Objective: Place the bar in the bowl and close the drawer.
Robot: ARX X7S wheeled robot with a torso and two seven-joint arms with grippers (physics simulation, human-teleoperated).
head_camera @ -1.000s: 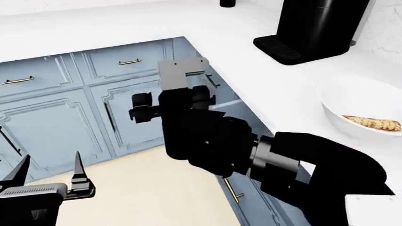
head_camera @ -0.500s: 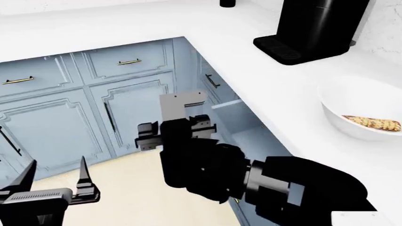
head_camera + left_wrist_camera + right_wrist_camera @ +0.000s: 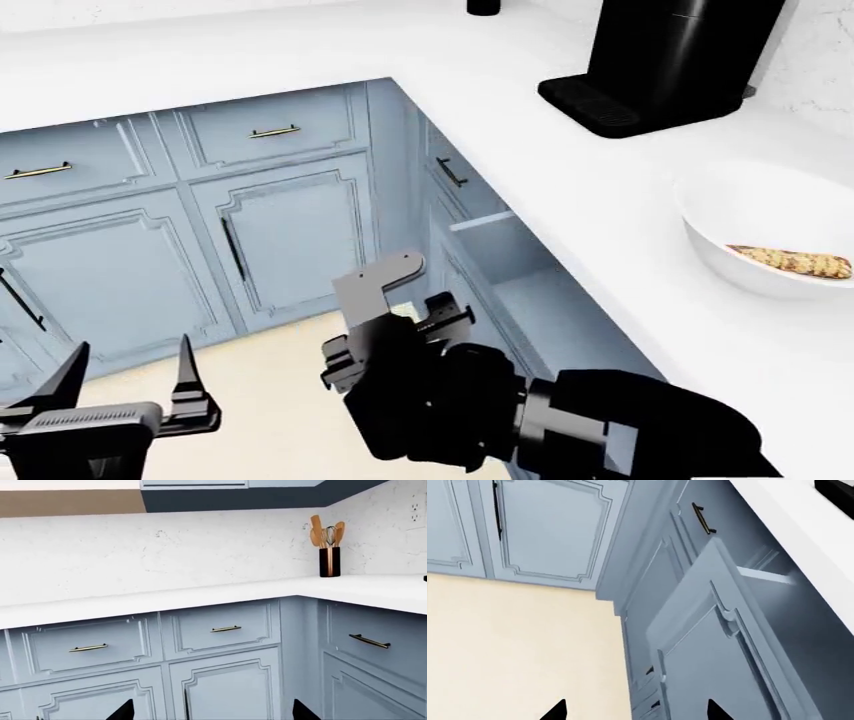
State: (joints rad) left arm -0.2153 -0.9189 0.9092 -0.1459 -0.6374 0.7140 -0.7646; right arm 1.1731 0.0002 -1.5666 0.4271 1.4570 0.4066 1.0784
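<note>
1 bar [image 3: 790, 261] in 1 bowl [image 3: 721, 230] | 1 drawer [image 3: 534, 290] open | my 2 grippers – left [image 3: 123, 385], right [image 3: 635, 711] – both spread, empty

Kitchen — blue cabinets [image 3: 287, 225], coffee machine [image 3: 674, 60], utensil holder [image 3: 329, 560].

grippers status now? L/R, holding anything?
Left gripper: open, empty, over the floor in front of the cabinets.
Right gripper: open, empty, beside the open drawer.
</note>
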